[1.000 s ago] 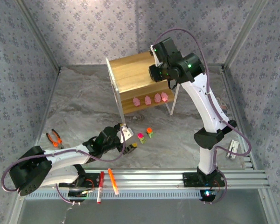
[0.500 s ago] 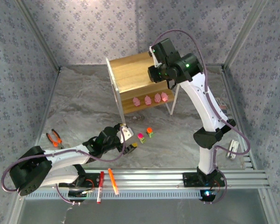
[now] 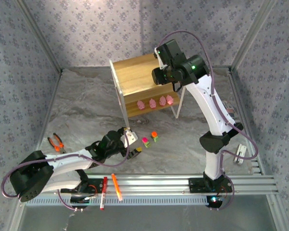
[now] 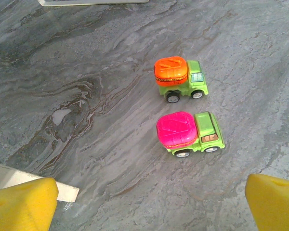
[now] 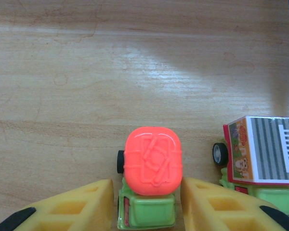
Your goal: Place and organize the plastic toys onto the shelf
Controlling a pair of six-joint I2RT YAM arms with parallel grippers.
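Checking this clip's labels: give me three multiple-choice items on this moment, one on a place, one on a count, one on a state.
1. Where do the pink figures stand?
A) top board
B) lower board
C) by the pliers

2. How many trucks stand on the table?
A) two
B) one
C) four

3. The left gripper is:
A) shut on a truck
B) shut on a pen
C) open

Answers:
1 B, all four line the lower board.
2 A, one magenta-topped and one orange-topped.
3 C, its fingertips stand wide apart with nothing between them.
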